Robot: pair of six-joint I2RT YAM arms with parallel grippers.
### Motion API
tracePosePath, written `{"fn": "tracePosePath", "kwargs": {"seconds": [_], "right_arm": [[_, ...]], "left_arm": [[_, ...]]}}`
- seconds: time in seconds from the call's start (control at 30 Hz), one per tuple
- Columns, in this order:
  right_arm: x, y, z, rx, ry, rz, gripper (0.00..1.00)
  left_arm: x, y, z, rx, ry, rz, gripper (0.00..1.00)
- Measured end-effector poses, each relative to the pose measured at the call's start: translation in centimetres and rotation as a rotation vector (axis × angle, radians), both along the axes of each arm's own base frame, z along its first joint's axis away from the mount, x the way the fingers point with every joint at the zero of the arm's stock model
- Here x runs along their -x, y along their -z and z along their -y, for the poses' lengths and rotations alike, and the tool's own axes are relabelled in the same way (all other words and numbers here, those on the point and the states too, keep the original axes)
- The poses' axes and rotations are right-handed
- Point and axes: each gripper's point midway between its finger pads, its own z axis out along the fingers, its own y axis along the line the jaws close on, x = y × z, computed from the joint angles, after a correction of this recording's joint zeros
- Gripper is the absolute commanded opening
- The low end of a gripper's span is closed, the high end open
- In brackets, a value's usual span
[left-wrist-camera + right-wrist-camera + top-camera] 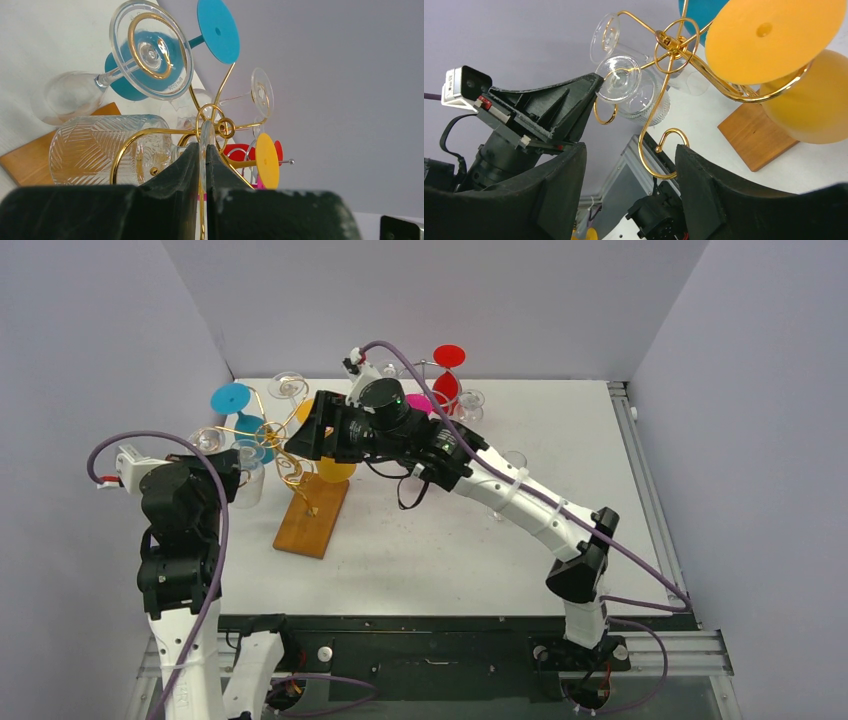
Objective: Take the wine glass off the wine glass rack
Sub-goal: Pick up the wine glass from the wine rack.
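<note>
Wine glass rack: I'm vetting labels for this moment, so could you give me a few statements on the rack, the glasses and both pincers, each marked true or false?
1. The gold wine glass rack stands on a wooden base. True.
2. The right pincer is clamped on a glass stem. False: its jaws stand open, with only a gold hook of the rack between them.
3. The left pincer is shut on the foot of the patterned clear wine glass. True.
4. The red wine glass hangs from the gold rack. False: it is well apart from that rack, farther back.
</note>
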Motion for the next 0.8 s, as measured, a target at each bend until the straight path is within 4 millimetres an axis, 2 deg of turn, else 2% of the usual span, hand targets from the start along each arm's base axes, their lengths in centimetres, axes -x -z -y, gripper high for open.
{"fn": "tracePosePath", "kwargs": {"seconds": [0.17, 0.47, 0.8], "right_arm": [[-0.1, 1.2, -1.9, -0.014, -0.031, -0.044, 0.56], [-0.1, -0.9, -3.6, -0.109, -0.061, -0.051, 0.53], [0.1, -1.0, -4.3, -0.130, -0.088, -0.050, 0.52]], "left_arm": [[-0.1, 0.2, 0.2, 0.010, 0.010, 0.001, 0.00], [-0.2, 0.4, 0.6, 0.029, 0.028, 0.006, 0.00], [-0.2, 0.2, 1.0, 0.035, 0.045, 0.016, 0.00]]}}
